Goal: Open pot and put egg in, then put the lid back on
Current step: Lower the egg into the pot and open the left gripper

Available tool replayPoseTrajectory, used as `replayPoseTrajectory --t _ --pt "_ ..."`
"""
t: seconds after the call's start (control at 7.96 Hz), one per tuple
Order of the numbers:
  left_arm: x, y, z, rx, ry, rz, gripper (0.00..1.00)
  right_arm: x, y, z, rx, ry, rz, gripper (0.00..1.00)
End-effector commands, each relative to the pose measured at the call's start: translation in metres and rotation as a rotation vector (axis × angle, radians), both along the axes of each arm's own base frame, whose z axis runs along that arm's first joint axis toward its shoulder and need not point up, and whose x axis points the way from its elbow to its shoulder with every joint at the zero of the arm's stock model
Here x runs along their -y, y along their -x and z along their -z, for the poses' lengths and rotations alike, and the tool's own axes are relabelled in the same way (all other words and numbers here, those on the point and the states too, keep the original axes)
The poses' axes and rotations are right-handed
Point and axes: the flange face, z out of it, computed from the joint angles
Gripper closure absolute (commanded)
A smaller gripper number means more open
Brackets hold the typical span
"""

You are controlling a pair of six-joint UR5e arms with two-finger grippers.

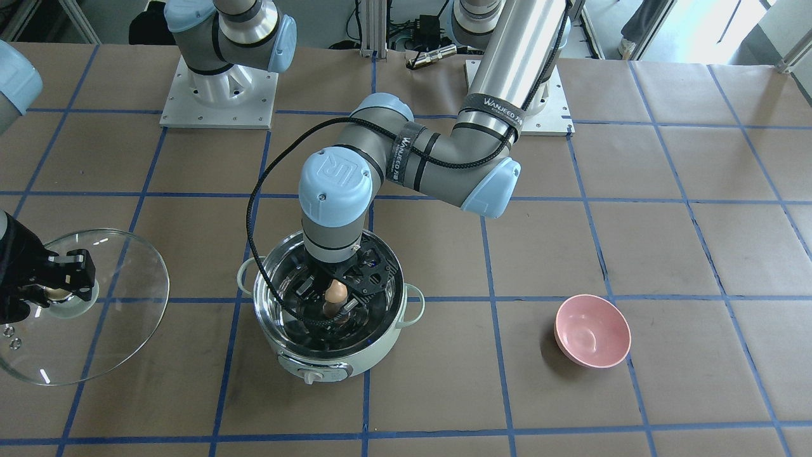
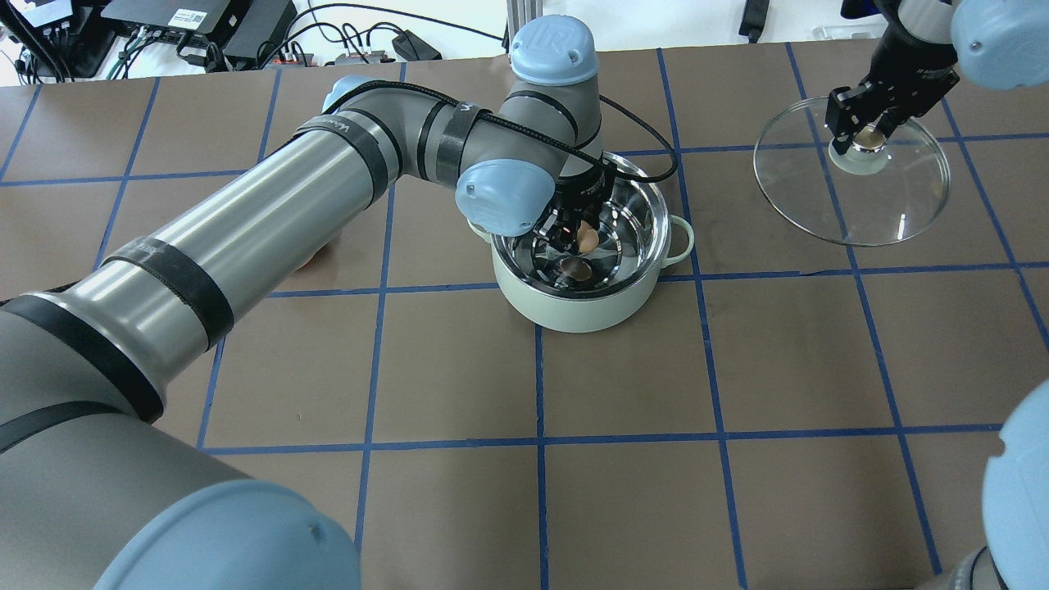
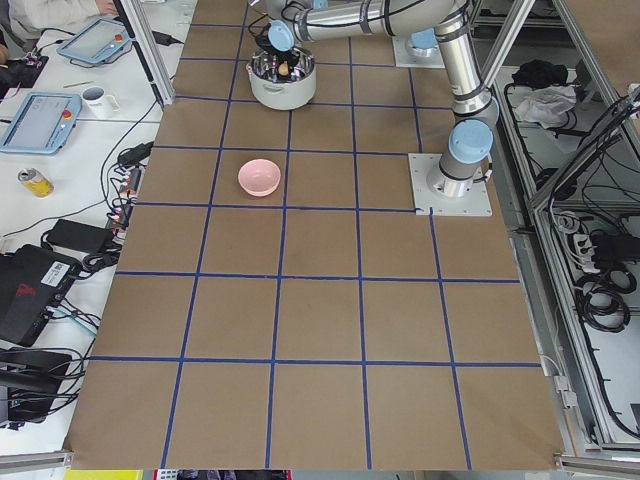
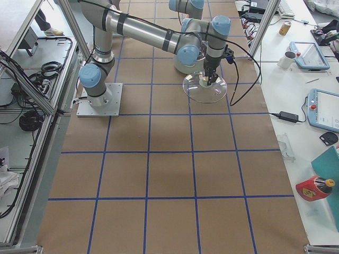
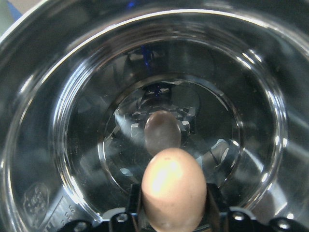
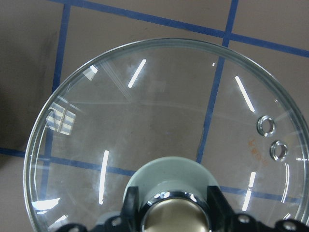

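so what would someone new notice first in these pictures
The left gripper is down inside the open pot at mid-table, gripping the egg above the shiny steel floor. Off to the robot's right, the right gripper holds the clear lid by its knob, well clear of the pot. A pink bowl sits alone on the robot's left.

Brown paper gridded with blue tape covers the worktop (image 3: 320,330). In the exterior left view, a white bench (image 3: 70,150) at nine o'clock carries a mug (image 3: 95,97) and a can (image 3: 36,181). In the front-facing view, a sunlit floor (image 1: 704,28) glares at one o'clock.
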Motion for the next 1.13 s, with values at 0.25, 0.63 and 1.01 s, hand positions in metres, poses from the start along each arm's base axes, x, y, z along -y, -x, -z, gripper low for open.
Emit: replayPoseTrajectory --t 0.25,0.63,1.01 --pt "0.0 0.0 0.004 0.001 -0.006 0.006 1.0 -0.002 0.0 -0.005 -0.005 0.006 0.0 1.0" --pt "0.005 0.003 0.015 -0.005 0.009 0.014 1.0 -0.003 0.0 -0.008 -0.001 0.009 -0.008 1.0" --pt "0.001 0.001 0.023 0.0 -0.007 0.014 1.0 -0.003 -0.001 -0.008 -0.005 0.011 -0.012 1.0"
